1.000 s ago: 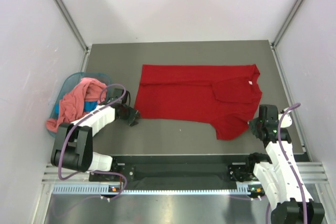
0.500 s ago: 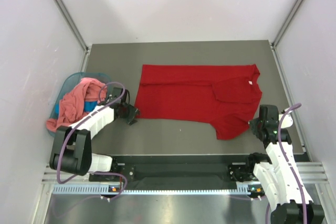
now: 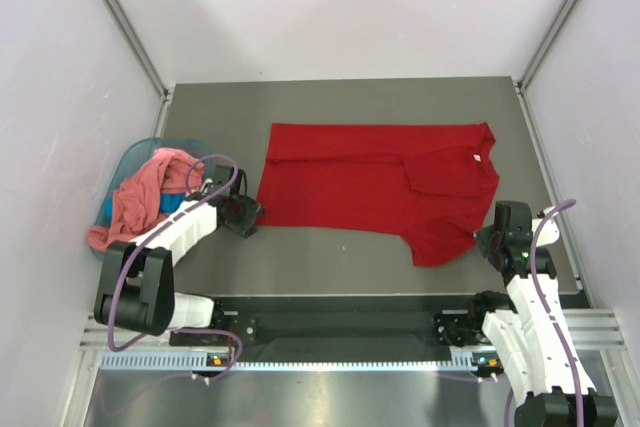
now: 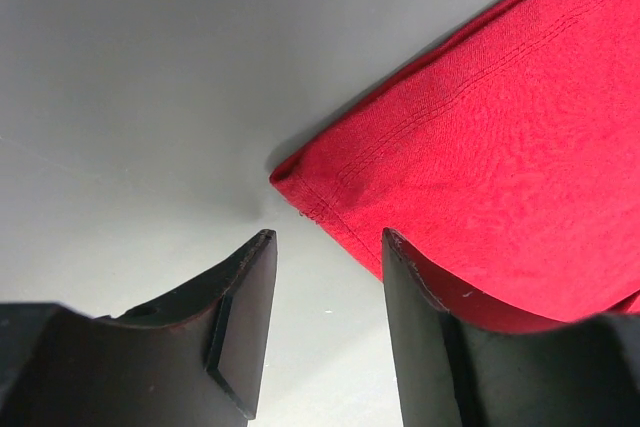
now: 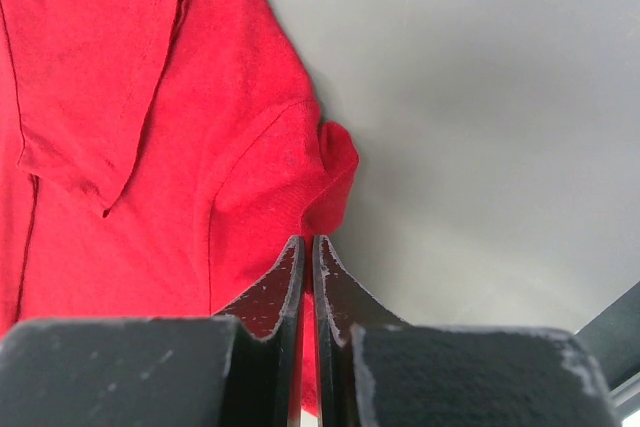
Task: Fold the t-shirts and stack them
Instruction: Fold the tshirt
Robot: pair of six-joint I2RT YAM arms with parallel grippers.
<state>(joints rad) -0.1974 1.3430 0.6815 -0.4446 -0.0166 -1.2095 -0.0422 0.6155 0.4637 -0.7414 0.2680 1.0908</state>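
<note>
Far left: pink shirt (image 3: 135, 202) heaped in basket (image 3: 135, 152). Then left gripper (image 4: 328, 239), jaws apart, empty, just short of red shirt (image 3: 370, 182) near-left hem corner. Shirt lies spread on surface (image 3: 330, 252), centre. Tip: go low, get whole hem btwn fingers before closing. At right, right gripper (image 5: 305, 242) shut, red cloth held, by sleeve.

Deep red t-shirt (image 3: 375, 182); salmon-pink t-shirt (image 3: 138, 195); teal basket (image 3: 130, 159)
</note>
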